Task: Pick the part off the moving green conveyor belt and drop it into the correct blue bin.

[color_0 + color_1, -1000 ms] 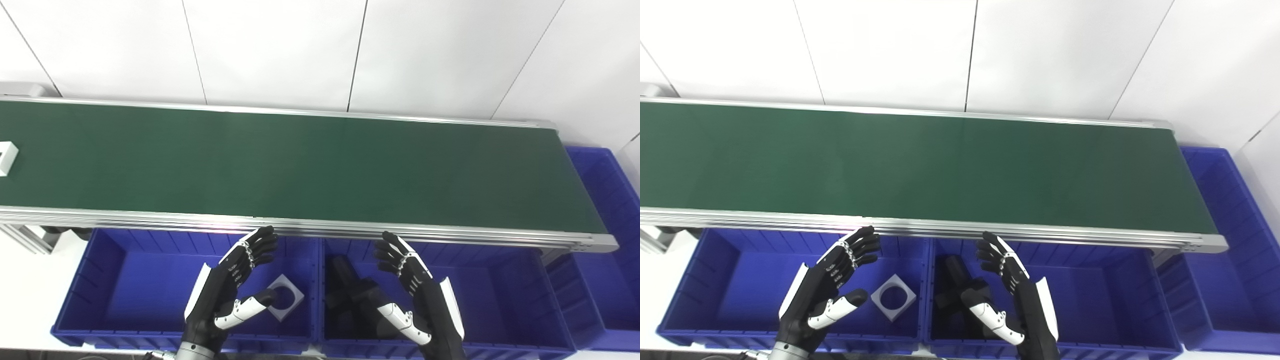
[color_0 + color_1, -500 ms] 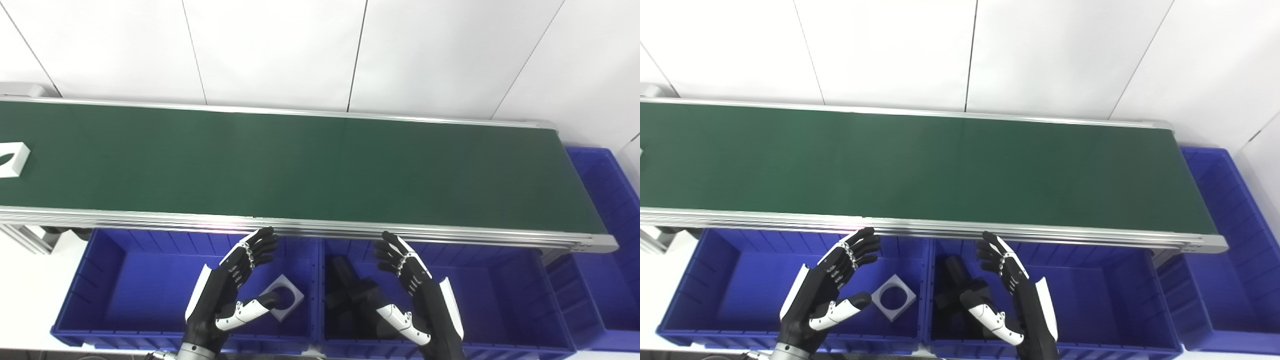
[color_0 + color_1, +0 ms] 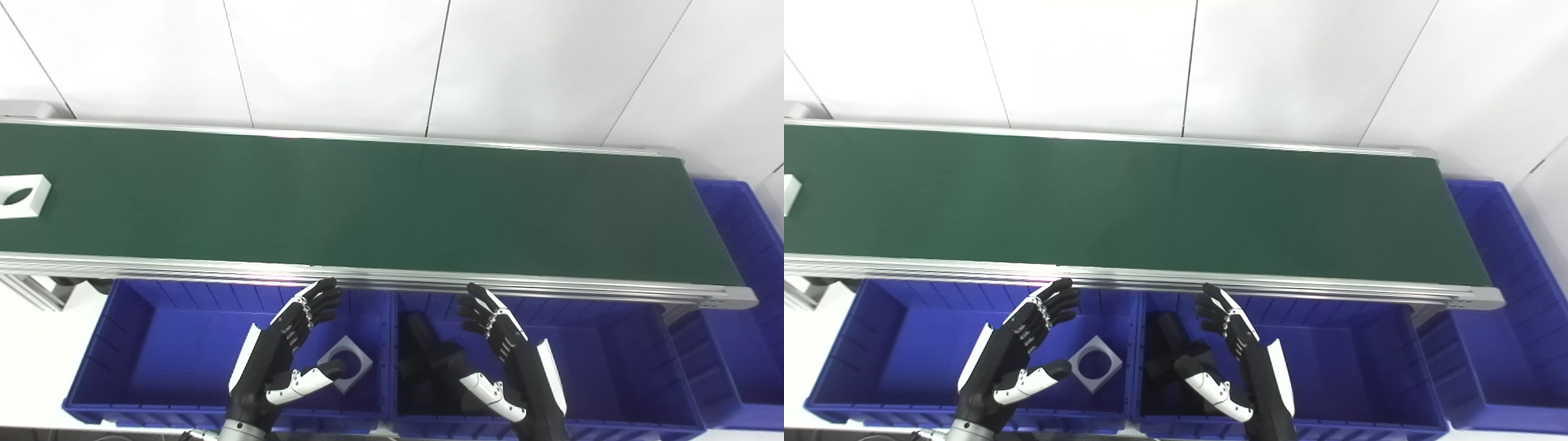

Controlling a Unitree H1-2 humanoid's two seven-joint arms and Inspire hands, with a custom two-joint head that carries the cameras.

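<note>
So both hands are just hanging out over the bins, palms facing each other, holding nothing at all. Left hand (image 3: 278, 358) has its fingers (image 3: 315, 300) spread and stretched up toward the near rail of the conveyor belt (image 3: 367, 196), thumb poking out sideways over the left blue bin (image 3: 131, 343). That thumb tip sits in front of the grey square part (image 3: 349, 362) lying on the bin floor, the one with the round hole in it, but the hand is above it and I can't tell any contact there. Right hand (image 3: 511, 361) mirrors it: fingers apart and pointed up at the belt edge, thumb out, nothing gripped, hovering over the middle blue bin (image 3: 612, 361). Some black parts (image 3: 429, 355) are piled in that bin beside and under the hand; exact shape is hard to make out.

As for the actual target, the white square part (image 3: 21, 196) with an oval-looking hole sits way over at the far left end of the green belt, partly cut by the frame edge, well apart from either hand. In the right eye view only a sliver of it shows. Another blue bin (image 3: 744, 245) stands off the right end of the belt.
</note>
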